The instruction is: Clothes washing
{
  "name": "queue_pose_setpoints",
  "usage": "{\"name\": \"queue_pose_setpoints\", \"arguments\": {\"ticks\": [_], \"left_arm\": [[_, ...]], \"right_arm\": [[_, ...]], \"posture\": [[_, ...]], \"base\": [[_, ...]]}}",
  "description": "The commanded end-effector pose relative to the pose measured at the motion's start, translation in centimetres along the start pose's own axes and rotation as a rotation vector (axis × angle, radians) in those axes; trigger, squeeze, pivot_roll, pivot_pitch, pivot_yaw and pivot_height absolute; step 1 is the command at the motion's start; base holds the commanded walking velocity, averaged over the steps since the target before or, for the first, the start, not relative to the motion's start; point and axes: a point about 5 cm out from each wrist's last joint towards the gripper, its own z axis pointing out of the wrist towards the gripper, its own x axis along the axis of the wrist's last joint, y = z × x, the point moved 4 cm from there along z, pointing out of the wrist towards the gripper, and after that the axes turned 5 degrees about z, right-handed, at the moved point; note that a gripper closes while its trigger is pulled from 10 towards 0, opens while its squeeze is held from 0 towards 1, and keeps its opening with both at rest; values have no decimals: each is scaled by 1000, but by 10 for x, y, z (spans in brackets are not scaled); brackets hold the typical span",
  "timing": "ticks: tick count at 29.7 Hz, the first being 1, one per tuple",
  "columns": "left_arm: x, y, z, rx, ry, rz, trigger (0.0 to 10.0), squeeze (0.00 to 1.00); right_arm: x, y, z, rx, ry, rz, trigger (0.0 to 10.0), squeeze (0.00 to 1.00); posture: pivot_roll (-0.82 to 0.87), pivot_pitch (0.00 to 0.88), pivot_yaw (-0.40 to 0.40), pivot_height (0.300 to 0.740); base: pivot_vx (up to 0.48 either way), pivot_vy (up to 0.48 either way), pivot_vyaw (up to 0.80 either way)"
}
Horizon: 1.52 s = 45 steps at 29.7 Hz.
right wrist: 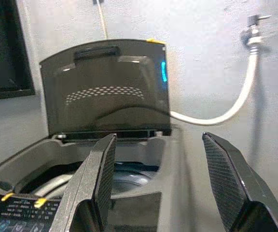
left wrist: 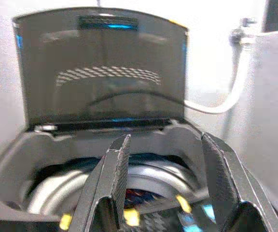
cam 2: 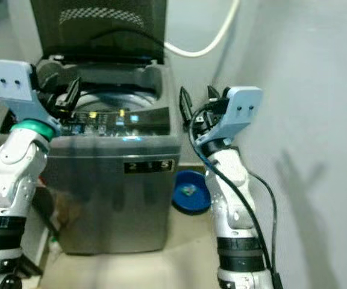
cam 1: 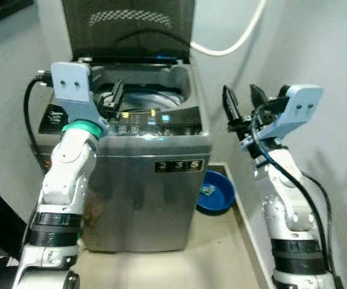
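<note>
Before the robot stands the grey top-loading washing machine [cam 1: 146, 174], its dark tinted lid [cam 1: 130, 27] raised upright against the wall and the steel drum [cam 1: 143, 99] exposed. Something coloured lies deep in the drum in the left wrist view, probably laundry, though it is too blurred to identify. The left gripper [cam 1: 114, 96] hangs over the front lip of the tub, above the lit control panel [cam 1: 152, 120], fingers parted and empty. The right gripper [cam 1: 241, 105] hovers beside the machine's right flank, over the gap to the wall, fingers likewise spread and holding nothing.

Risks, as judged: the left fingers sit close to the panel buttons, so a careless descent could press a key or change the programme; reaching deeper, they could catch on the tub rim. A sideways sweep of the right arm could strike the cabinet corner or the nearby wall. The raised lid could be knocked shut by either arm.

Surroundings: a white inlet hose [cam 1: 240, 36] curves along the wall behind; a round blue plastic basin [cam 1: 215, 191] rests on the floor beside the machine's right foot, crowding the narrow space there.
</note>
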Motion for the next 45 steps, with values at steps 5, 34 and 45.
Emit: {"name": "queue_pose_setpoints", "arguments": {"ticks": [5, 34, 45], "left_arm": [[-5, -5, -1, 12, -17, 21, 10000, 0], [-24, 26, -13, -83, -83, 19, 10000, 0], [-33, 33, -18, -107, -110, 27, 10000, 0]], "right_arm": [[-4, -5, -1, 22, -14, 0, 10000, 0], [-13, -26, -11, 188, -55, -23, 10000, 0], [-14, -28, -12, 201, -55, 18, 10000, 0]], "posture": [[-11, 0, 37, 740], [-8, 0, 42, 740], [-2, 0, 46, 740]], "base": [[0, 0, 0], [0, 0, 653], [0, 0, 760]]}}
